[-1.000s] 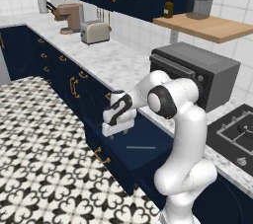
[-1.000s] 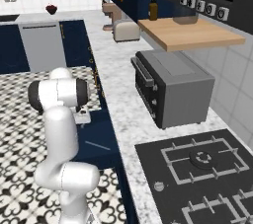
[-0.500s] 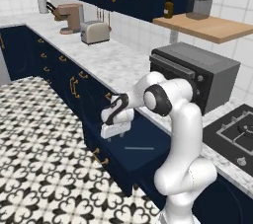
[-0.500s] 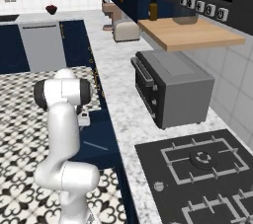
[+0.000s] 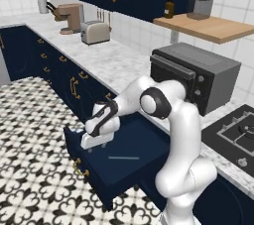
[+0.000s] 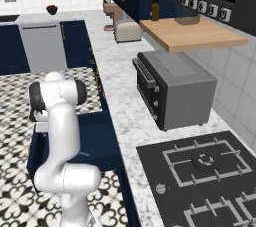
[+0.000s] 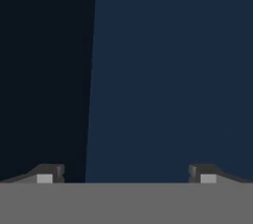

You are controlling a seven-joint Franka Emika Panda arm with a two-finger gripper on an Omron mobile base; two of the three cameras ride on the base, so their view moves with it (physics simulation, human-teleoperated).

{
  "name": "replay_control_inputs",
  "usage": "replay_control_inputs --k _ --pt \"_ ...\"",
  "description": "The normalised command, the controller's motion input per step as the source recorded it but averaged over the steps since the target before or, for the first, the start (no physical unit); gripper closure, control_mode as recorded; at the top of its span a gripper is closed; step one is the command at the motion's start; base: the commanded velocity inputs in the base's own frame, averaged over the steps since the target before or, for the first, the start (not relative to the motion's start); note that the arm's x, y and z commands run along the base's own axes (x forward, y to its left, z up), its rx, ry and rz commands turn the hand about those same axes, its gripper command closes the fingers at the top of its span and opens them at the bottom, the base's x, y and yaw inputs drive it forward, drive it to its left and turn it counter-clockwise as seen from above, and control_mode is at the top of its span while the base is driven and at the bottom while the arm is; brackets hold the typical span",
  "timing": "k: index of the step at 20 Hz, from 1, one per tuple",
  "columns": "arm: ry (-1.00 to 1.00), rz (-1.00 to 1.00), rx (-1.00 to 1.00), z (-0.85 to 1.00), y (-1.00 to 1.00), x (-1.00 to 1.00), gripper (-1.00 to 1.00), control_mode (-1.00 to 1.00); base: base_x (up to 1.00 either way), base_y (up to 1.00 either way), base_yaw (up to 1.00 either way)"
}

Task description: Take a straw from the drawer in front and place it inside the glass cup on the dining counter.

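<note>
The navy drawer [image 5: 119, 162] stands pulled out below the marble wall counter. A thin pale straw [image 5: 124, 158] lies flat on its floor near the middle. My gripper [image 5: 92, 144] hangs low over the drawer's left end, left of the straw and apart from it. In the hand view my gripper [image 7: 123, 174] is open with its tips wide apart, nothing between them, and the drawer's blue floor [image 7: 173, 80] ahead. The drawer [image 6: 97, 143] also appears behind my arm in the right base view. The glass cup and the dining counter are out of view.
On the wall counter [image 5: 114, 63] stand a dark toaster oven [image 5: 198, 75], a toaster [image 5: 95, 31] and a coffee machine [image 5: 69, 17]. A hob [image 5: 238, 130] lies to the right, a wooden shelf [image 5: 213, 27] above. Patterned floor [image 5: 34, 135] spreads left of the drawer.
My hand has moved outward along with the drawer, staying low over its left end. The drawer has been pulled further out, carrying the straw with it.
</note>
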Motion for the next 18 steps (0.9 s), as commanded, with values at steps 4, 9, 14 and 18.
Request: replay_control_inputs --k 4,9,14,18 --pt "0.0 -0.01 -0.01 0.16 0.36 -0.25 -1.0 -1.0 0.0 0.0 0.0" --pt "0.0 -0.06 -0.01 0.46 -0.63 0.0 -1.0 -1.0 0.0 0.0 0.0" --pt "0.0 0.0 -0.01 0.09 -0.77 0.0 -1.0 -1.0 0.0 0.0 0.0" --pt "0.0 0.08 -0.06 -0.35 -0.23 0.0 -1.0 -1.0 0.0 0.0 0.0"
